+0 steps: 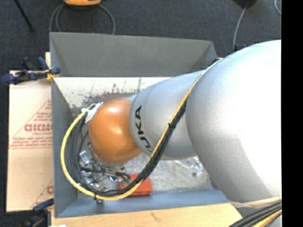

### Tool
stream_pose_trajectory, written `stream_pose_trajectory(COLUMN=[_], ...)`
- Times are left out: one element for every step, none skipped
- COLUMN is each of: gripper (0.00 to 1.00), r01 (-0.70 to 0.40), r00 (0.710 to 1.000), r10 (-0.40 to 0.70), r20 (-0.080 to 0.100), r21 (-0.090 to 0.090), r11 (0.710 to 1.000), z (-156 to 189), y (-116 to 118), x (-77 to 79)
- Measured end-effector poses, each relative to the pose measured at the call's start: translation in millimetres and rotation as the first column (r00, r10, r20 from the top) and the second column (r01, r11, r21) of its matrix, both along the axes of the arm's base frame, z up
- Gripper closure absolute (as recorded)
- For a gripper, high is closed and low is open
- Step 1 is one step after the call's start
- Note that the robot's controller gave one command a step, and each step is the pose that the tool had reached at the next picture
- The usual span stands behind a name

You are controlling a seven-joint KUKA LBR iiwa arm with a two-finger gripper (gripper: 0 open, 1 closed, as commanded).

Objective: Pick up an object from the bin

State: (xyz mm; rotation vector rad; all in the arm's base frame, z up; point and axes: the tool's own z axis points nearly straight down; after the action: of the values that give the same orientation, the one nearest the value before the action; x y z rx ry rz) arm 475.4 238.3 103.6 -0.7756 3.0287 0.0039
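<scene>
Where the silver arm [227, 126] reaches into the grey metal bin [132, 56], we see its gripper [97, 173] low in the front-left corner, under the orange wrist cover [111, 129]. We cannot tell whether the gripper is open or closed. Nearest to it lies a flat orange-red rectangular block [143, 187], just beside it at the front wall; a crumpled clear plastic piece [195, 167] lies farther right.
</scene>
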Motion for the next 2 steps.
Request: stream_pose_trajectory(gripper=[0.00,0.00], r01=[-0.001,0.019], r00=[1.000,1.000], r10=[0.000,-0.019], r20=[-0.008,0.021], r21=[-0.004,0.007], r11=[1.000,1.000], z=[6.9,-27.5], y=[-3.5,0.7], x=[36.4,8.0])
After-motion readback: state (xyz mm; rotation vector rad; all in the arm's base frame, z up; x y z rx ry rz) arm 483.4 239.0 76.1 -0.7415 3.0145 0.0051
